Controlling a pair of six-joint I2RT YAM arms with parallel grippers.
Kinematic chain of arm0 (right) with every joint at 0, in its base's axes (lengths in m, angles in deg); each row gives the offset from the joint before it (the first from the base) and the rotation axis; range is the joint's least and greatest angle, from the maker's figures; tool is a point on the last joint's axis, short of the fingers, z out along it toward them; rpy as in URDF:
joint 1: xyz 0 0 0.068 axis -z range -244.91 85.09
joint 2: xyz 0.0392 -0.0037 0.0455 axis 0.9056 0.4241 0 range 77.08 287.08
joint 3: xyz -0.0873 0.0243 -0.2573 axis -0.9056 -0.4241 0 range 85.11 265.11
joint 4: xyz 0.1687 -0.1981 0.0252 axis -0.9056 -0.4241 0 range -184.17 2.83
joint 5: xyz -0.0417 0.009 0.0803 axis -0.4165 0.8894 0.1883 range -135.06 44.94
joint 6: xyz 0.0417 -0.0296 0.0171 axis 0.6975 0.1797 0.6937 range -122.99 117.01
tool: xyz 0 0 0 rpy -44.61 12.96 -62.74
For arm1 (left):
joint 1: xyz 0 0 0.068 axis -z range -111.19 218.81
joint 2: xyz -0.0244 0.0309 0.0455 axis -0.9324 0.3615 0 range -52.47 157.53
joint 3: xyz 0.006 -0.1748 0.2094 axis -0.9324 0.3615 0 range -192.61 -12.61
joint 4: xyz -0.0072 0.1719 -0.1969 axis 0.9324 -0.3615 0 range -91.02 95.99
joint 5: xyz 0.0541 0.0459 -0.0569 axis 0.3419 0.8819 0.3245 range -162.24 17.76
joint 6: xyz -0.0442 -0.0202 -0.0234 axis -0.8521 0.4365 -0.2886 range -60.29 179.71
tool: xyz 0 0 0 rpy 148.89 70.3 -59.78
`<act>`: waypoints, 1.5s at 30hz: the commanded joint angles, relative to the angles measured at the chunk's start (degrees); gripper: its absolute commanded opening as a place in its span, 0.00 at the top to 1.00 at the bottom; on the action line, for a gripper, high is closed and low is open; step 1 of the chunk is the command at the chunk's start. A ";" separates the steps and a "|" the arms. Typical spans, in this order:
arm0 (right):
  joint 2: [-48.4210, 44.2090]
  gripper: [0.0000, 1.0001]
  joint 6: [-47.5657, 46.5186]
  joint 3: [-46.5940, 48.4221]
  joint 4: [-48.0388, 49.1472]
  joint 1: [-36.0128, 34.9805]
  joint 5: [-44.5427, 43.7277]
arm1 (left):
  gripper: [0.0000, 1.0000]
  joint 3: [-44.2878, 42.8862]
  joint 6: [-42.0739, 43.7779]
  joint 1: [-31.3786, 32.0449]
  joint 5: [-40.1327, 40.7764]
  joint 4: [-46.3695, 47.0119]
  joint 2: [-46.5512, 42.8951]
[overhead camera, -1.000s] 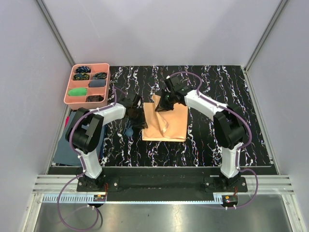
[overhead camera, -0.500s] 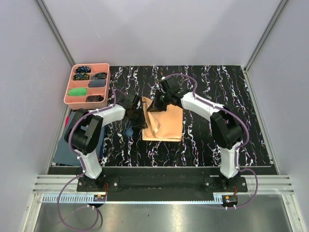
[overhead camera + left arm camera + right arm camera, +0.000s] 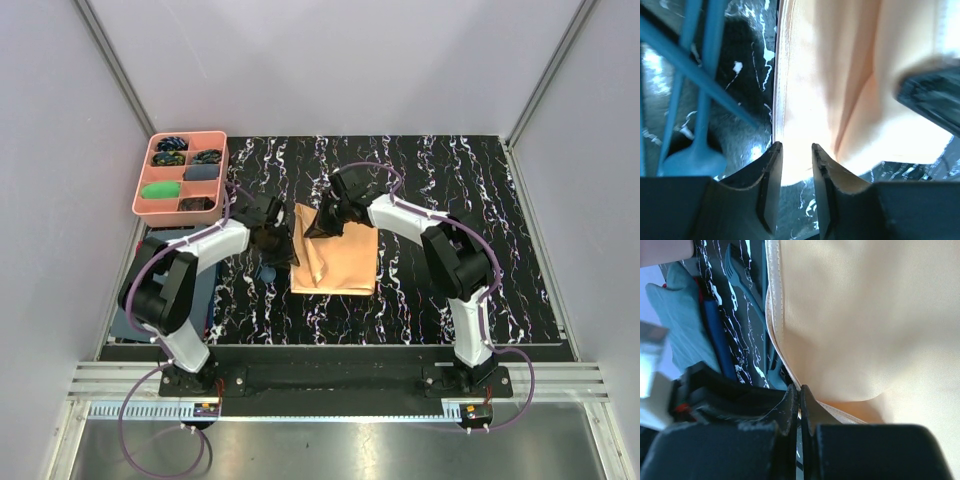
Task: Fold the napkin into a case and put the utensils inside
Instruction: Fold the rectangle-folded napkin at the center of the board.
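The peach-orange napkin (image 3: 340, 262) lies partly folded in the middle of the black marbled table. My right gripper (image 3: 318, 228) is shut on the napkin's hemmed edge (image 3: 785, 360) and holds that flap raised over the left part; the jaws (image 3: 799, 388) show no gap. My left gripper (image 3: 283, 247) is at the napkin's left edge, its jaws (image 3: 796, 146) a little apart, with the napkin (image 3: 840, 90) just past the tips. The dark blue utensils (image 3: 265, 270) lie left of the napkin; a spoon (image 3: 690, 161) and a fork (image 3: 740, 277) show in the wrist views.
A pink compartment tray (image 3: 142, 205) with small coloured bundles stands at the back left. A dark blue-grey cloth (image 3: 128, 305) lies at the table's left edge beside the left arm. Grey walls close in the table on three sides.
My right gripper has carried the napkin's edge to the left, so the napkin now looks narrower. My left gripper has shifted slightly along the left edge.
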 commanded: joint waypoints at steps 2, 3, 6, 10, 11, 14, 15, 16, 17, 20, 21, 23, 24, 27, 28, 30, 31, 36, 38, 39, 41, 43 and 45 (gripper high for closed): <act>0.68 1.00 0.92 -0.18 2.95 -0.31 2.23 | 0.64 -0.65 0.45 -3.23 -2.00 -0.43 -4.88; 0.60 1.00 0.92 -0.27 3.04 -0.40 2.40 | 0.62 -1.69 0.54 -4.02 -2.53 -0.43 -4.71; 0.60 0.99 1.18 -0.98 3.48 -0.40 2.49 | 0.57 -3.98 0.81 -5.60 -4.38 -0.61 -3.57; 1.12 0.95 1.36 -1.33 4.53 -0.31 3.64 | 0.52 -6.01 -0.07 -6.84 -7.62 0.00 -1.37; 1.12 0.95 1.36 -1.59 4.53 -0.40 3.64 | 0.52 -6.45 -0.34 -6.93 -8.24 0.18 -0.84; 1.12 0.94 1.62 -1.94 5.41 -0.40 3.81 | 0.52 -7.33 -0.95 -7.02 -8.96 1.23 1.35; 1.21 0.92 1.62 -1.86 5.58 -0.40 4.42 | 0.51 -7.59 -1.13 -7.11 -8.78 1.76 1.71; 1.30 0.91 1.71 -1.86 5.76 -0.40 4.78 | 0.51 -7.77 -1.30 -7.11 -9.13 1.76 2.15; 1.39 0.90 1.71 -1.77 5.76 -0.40 5.30 | 0.52 -8.03 -1.39 -7.11 -9.13 1.76 3.02; 0.69 0.74 0.92 -1.85 6.03 -0.40 5.75 | 0.53 -8.03 -1.83 -7.19 -9.39 2.29 3.91; 0.34 0.70 0.14 -2.03 5.85 -0.31 5.66 | 0.53 -7.86 -1.83 -7.28 -9.39 2.38 3.91; -1.51 0.60 -0.83 -2.73 4.98 -0.05 5.31 | 0.52 -7.25 -1.57 -7.37 -9.13 2.64 3.39; -3.08 0.57 -1.62 -3.08 4.54 0.39 5.13 | 0.52 -6.98 -1.31 -7.46 -9.04 2.73 3.03; -7.03 0.45 -3.38 -5.80 3.83 1.27 5.48 | 0.50 -5.49 -0.61 -7.55 -8.25 2.73 1.02; -8.09 0.44 -3.73 -7.81 3.57 1.62 5.39 | 0.50 -5.05 -0.43 -7.55 -7.99 2.73 -0.47; -11.60 0.43 -4.35 -10.54 3.48 2.67 4.87 | 0.48 -3.38 -0.25 -7.55 -6.94 2.73 -2.15; -12.75 0.43 -4.44 -13.43 3.39 2.85 4.08 | 0.48 -2.94 -0.16 -7.55 -6.85 2.73 -3.63; -17.67 0.49 -5.41 -21.53 3.12 3.65 1.44 | 0.48 -1.27 0.10 -7.37 -8.33 2.73 -5.85; -18.47 0.51 -5.84 -24.70 3.04 3.91 0.30 | 0.50 -1.09 0.01 -6.93 -8.43 2.73 -6.63; -19.08 0.53 -5.85 -25.66 3.12 4.08 -0.31 | 0.50 -1.00 -0.07 -6.50 -7.82 2.73 -6.90; -19.18 0.56 -6.11 -27.95 3.12 5.04 -0.76 | 0.50 -0.74 -0.25 -5.36 -7.28 2.73 -7.60; -19.44 0.61 -6.11 -30.05 3.04 6.19 -0.15 | 0.51 -0.74 -0.78 -4.21 -6.93 2.73 -8.13; -20.40 0.63 -5.06 -31.90 3.21 8.82 0.47 | 0.51 -0.82 -1.04 -3.24 -6.32 2.73 -8.39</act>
